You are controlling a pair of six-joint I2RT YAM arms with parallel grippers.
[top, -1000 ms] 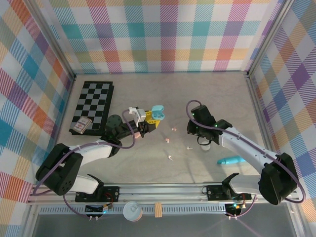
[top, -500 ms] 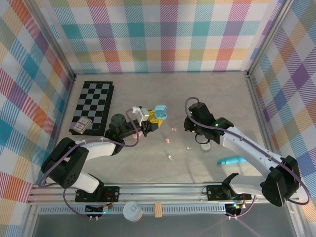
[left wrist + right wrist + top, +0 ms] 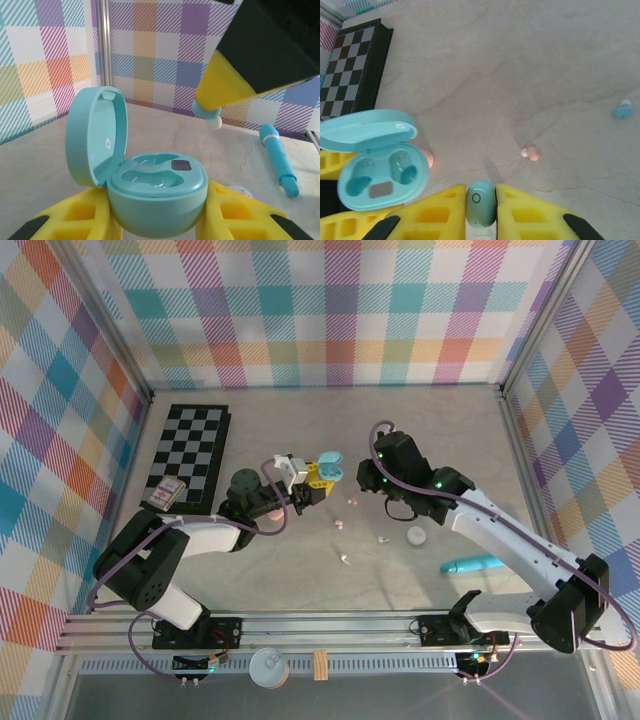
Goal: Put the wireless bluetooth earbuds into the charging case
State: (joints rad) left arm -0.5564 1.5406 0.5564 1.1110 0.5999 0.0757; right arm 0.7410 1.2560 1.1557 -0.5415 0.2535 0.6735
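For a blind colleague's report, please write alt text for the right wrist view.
The right tool grips a small light blue plastic earbud between its yellow fingers. To the left, an open turquoise plastic charging case shows two empty sockets; a tiny pink plastic earbud lies loose on the table.

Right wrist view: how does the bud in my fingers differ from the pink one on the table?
Colour: the held bud is light blue, unlike the pink bud. State: the held bud is pinched in the right gripper; the pink bud lies loose on the table. Both are outside the open case.
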